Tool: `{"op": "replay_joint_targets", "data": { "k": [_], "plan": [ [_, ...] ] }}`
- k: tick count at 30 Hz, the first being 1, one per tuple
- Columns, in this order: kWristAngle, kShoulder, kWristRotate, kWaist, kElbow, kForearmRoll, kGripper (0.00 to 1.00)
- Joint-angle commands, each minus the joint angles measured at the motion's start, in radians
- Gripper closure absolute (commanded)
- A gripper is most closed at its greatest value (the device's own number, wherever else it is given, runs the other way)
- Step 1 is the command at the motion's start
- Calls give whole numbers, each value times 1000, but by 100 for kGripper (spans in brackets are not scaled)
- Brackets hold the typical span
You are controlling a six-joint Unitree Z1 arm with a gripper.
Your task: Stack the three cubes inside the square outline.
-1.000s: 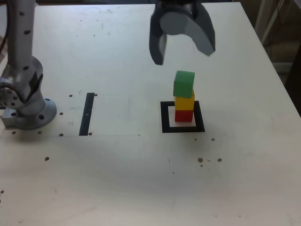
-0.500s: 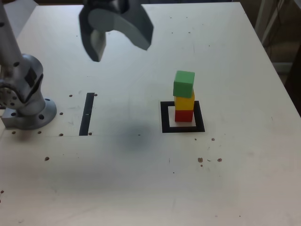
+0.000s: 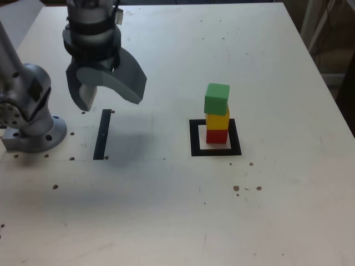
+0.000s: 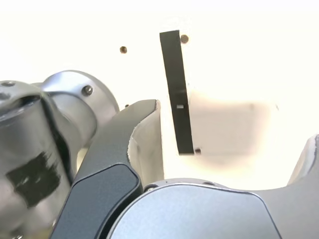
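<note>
A pale, speckled table (image 3: 166, 210) fills the view; dim clutter lies beyond its right edge.

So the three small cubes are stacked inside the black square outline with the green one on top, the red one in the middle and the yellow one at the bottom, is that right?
Not quite: the order of the lower two is swapped. The exterior view shows the small green cube on top, the small yellow cube in the middle and the small red cube at the bottom, stacked inside the black square outline.

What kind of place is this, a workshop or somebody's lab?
Probably a robotics test bench in a lab: a pale table with taped black marks, the arm's metal base bolted onto it, and coloured cubes stacked in a square outline.
</note>
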Motion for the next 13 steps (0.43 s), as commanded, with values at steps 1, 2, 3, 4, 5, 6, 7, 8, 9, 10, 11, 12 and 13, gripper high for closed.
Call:
{"op": "replay_joint_targets", "data": {
  "k": [1,2,3,4,5,6,7,8,9,10,11,12,13],
  "plan": [
    [-2,-7,-12,-1,38,-28,1],
    [-5,-8,-15,-1,45,-32,1],
    [-7,-8,-17,-1,48,-34,1],
    [-12,-8,-18,-1,50,-34,1],
    [-14,-8,-18,-1,50,-35,1],
    [-15,-7,-18,-1,49,-35,1],
    [-17,-7,-18,-1,50,-35,1],
    [-17,-6,-18,-1,53,-34,1],
    [-18,-4,-18,-1,58,-34,1],
    [-18,2,-18,-1,66,-34,1],
    [-18,8,-19,-1,74,-33,1],
    [-20,12,-21,-1,79,-32,1],
    [-21,15,-22,-1,82,-30,1]
  ]
}}
